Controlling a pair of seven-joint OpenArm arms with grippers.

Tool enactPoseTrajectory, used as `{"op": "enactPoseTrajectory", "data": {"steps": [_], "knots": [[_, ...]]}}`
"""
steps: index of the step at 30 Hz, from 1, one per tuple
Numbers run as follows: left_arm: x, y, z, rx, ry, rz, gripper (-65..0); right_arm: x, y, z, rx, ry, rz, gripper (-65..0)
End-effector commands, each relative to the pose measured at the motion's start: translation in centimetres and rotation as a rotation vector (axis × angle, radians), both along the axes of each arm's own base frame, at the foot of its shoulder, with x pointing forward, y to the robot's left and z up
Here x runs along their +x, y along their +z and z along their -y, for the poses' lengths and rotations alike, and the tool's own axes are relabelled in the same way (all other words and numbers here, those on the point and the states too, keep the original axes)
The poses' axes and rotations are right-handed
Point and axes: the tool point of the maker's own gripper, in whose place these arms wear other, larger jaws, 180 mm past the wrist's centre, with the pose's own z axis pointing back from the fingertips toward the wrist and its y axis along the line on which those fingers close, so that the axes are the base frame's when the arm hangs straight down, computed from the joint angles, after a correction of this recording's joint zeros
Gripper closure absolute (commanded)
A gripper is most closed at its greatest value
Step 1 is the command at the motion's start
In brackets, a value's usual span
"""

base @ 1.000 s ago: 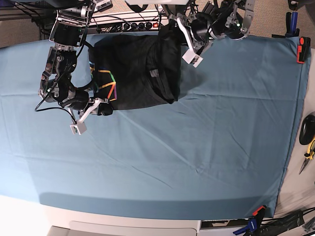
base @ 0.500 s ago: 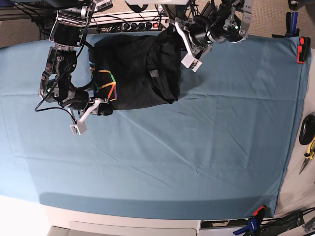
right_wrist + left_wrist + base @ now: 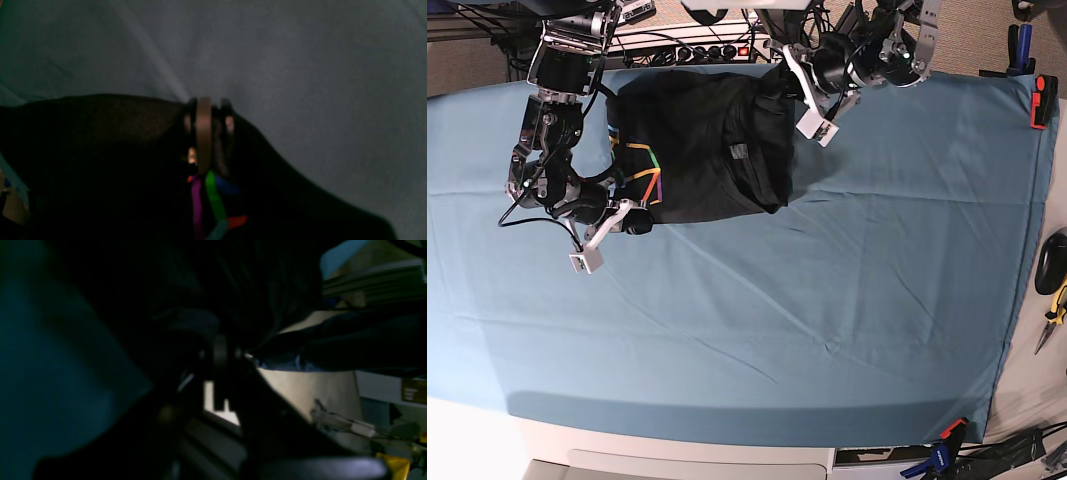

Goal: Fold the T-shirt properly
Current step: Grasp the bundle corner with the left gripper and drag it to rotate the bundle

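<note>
A: What is the work surface like?

B: A wide blue cloth [image 3: 827,300] covers the table, creased in long shallow lines. Behind its far edge runs a power strip [image 3: 697,50] with a red switch lit. Orange clamps [image 3: 1039,100] pin the cloth at the corners, and pliers with yellow handles [image 3: 1055,312] lie off the near right edge.

A: And the T-shirt?

B: The T-shirt [image 3: 707,150] lies bunched at the far edge of the cloth, left of centre, black, with a bit of the rainbow line print [image 3: 645,175] showing at its left side and a small grey tag [image 3: 739,151] near the middle.

A: Any writing you can read?

B: None. The tag is too small, and a brownish label far right in the left wrist view is blurred.

A: The hands?

B: The right gripper [image 3: 208,133] is clenched on the T-shirt's edge, just beside the coloured lines. The left gripper [image 3: 779,82] sits at the shirt's far right corner, pinched together on a fold of the black fabric.

A: What is hard to see?

B: The left wrist view is almost black; mostly dark fabric and a pale strip of floor show. The shirt's sleeves and collar cannot be made out.
</note>
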Motion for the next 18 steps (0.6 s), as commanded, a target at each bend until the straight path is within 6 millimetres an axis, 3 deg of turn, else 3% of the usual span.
{"op": "enactPoseTrajectory", "data": {"steps": [1,11,18], "knots": [[0.5,0.8,0.3,-0.023,0.009,0.029,0.0,1.1,1.3,0.4,-0.001,-0.006,0.049,0.0],[2.5,0.2,-1.2,0.082,0.018,0.078,0.0,0.7,1.1,0.2,-0.012,0.028,0.042,0.0],[3.5,0.2,-1.9,0.121,0.017,0.113,0.0,0.4,1.1,1.4,-0.018,-0.003,0.036,0.0]]}}
